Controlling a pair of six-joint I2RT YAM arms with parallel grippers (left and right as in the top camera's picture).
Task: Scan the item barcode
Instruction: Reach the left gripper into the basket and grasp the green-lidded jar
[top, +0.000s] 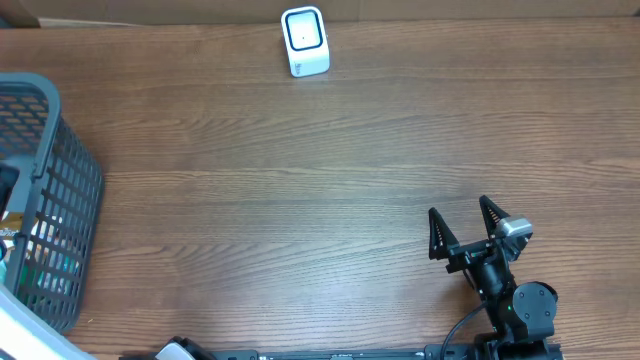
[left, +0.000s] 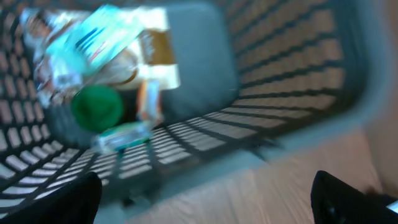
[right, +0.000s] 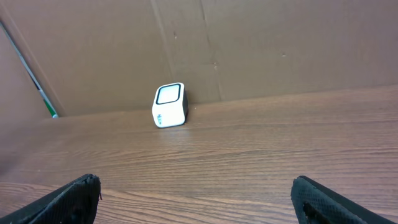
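left gripper (left: 206, 180) hangs released over the left-edge basket (left: 292, 81) of items (left: 102, 74), likely to pick one; right gripper (top: 458, 205), released too, faces the scanner (top: 304, 42) at the far edge of the table (top: 300, 180).

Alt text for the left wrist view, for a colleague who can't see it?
Blurred look down into a grey mesh basket holding packets and a round green item. The left pincer is open, its dark fingertips at the bottom corners over the wooden table, nothing between them.
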